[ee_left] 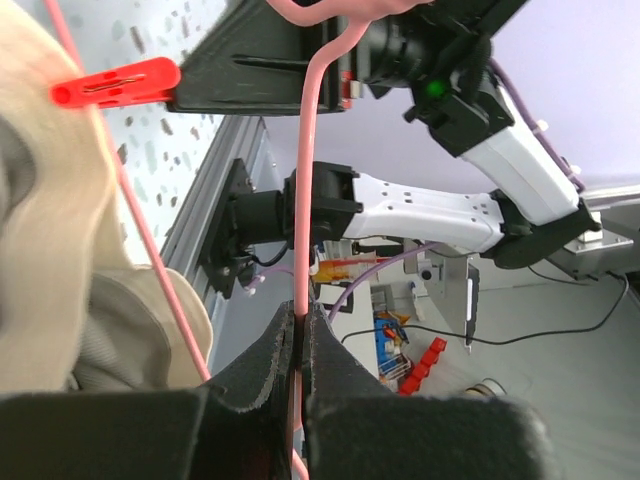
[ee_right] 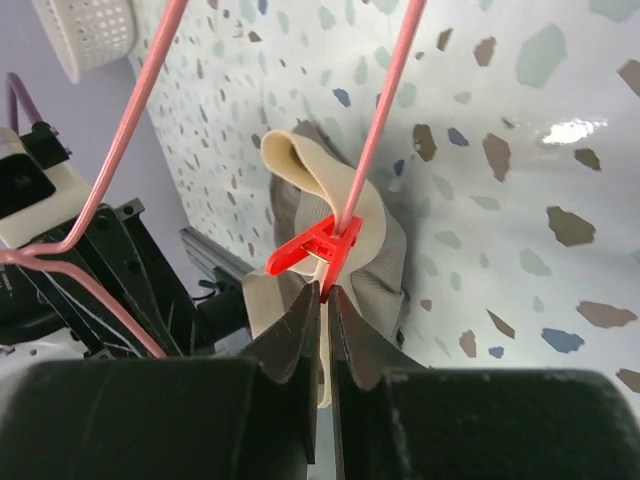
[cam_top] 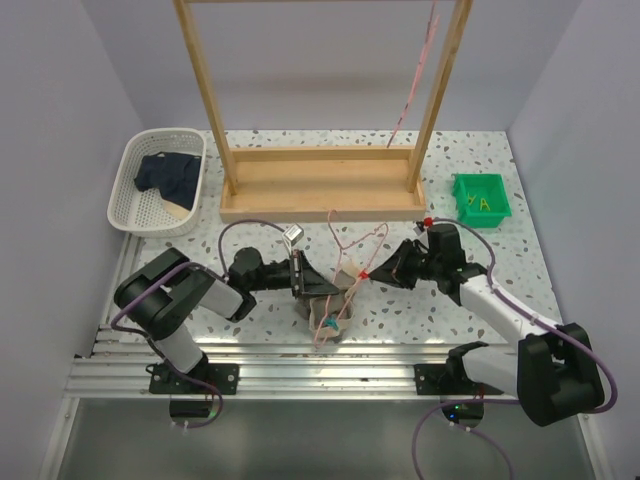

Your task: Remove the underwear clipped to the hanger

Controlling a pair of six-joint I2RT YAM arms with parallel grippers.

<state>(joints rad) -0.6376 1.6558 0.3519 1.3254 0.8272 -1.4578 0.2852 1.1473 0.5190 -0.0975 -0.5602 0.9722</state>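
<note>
In the top external view, a pink wire hanger (cam_top: 336, 232) is held above the speckled table (cam_top: 470, 300) between the two arms. The left gripper (cam_top: 303, 275) meets the hanger from its left side and the right gripper (cam_top: 378, 270) from its right, the latter at a red clip (cam_top: 363, 273) on the wire. The grey underwear (cam_top: 328, 305) hangs bunched below the hanger's near edge, with a small teal clip (cam_top: 331, 324) on it. The navy underwear (cam_top: 168, 172) lies in a white basket (cam_top: 130, 200) far to the hanger's left, well apart from it. In the left wrist view, the left gripper (ee_left: 300, 335) is clenched on the hanger (ee_left: 305, 200) wire, which rises straight up from between its fingers. The red clip (ee_left: 115, 85) and the beige waistband of the grey underwear (ee_left: 50, 230) sit to the left of that wire. In the right wrist view, the right gripper (ee_right: 326, 300) has its fingers pinched together on the tail of the red clip (ee_right: 318, 248). That clip bites the hanger (ee_right: 385, 130) wire and the folded waistband, and the grey underwear (ee_right: 385, 270) is crumpled just under the wire.
</note>
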